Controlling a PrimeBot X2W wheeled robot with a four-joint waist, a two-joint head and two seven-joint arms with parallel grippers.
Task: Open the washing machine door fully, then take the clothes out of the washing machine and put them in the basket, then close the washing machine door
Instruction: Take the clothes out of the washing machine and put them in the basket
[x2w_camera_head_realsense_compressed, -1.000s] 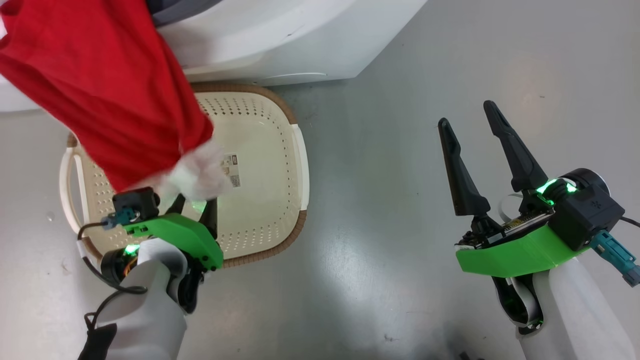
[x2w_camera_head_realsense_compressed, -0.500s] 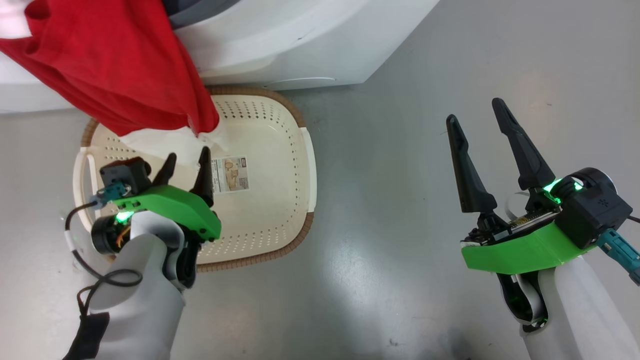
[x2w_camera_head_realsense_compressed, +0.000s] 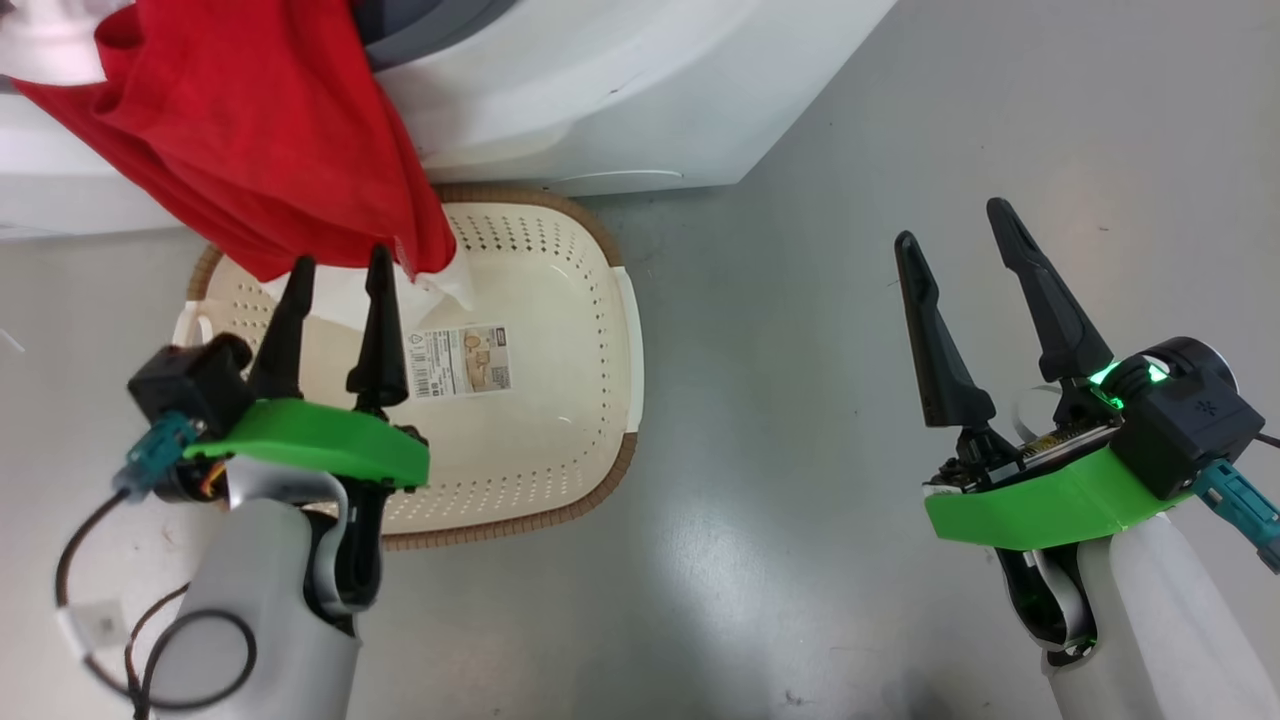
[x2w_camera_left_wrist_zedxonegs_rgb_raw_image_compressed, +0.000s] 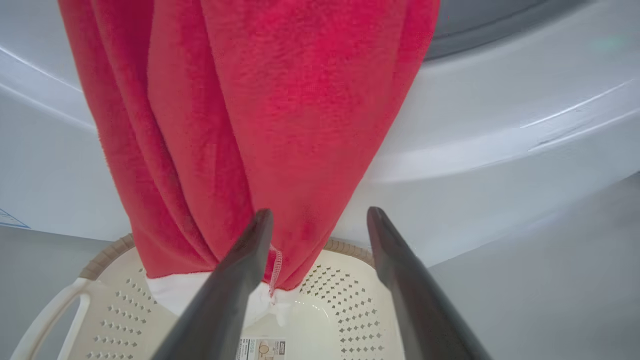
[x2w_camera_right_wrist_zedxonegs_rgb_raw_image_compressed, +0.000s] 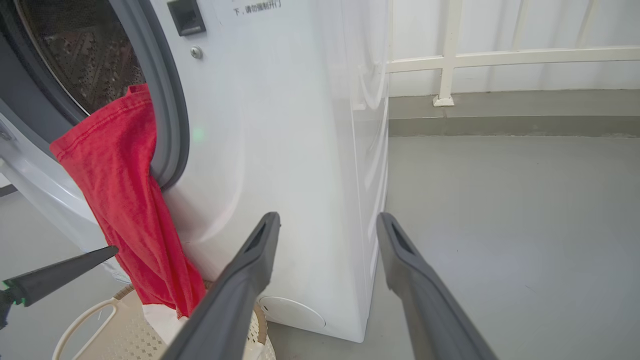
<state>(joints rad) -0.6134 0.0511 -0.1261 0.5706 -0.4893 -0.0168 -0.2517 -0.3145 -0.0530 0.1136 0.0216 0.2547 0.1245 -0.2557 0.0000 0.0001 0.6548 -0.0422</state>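
Observation:
Red clothes hang out of the washing machine mouth, their white hem dangling into the cream basket on the floor below. My left gripper is open just in front of the hanging cloth, holding nothing. In the left wrist view the clothes hang right behind the left gripper, over the basket. My right gripper is open and empty over bare floor to the right. The right wrist view shows the clothes draped over the grey gasket. The washing machine door is open and partly in view at the left.
The washing machine's white side stands ahead of my right gripper. A white railing and a low kerb run behind it. Grey floor stretches to the basket's right. One left finger shows beside the cloth.
My left gripper has drawn back from the cloth's white hem toward the near left, its fingers now more level. The cloth has swung back toward the machine. The head camera shifted slightly.

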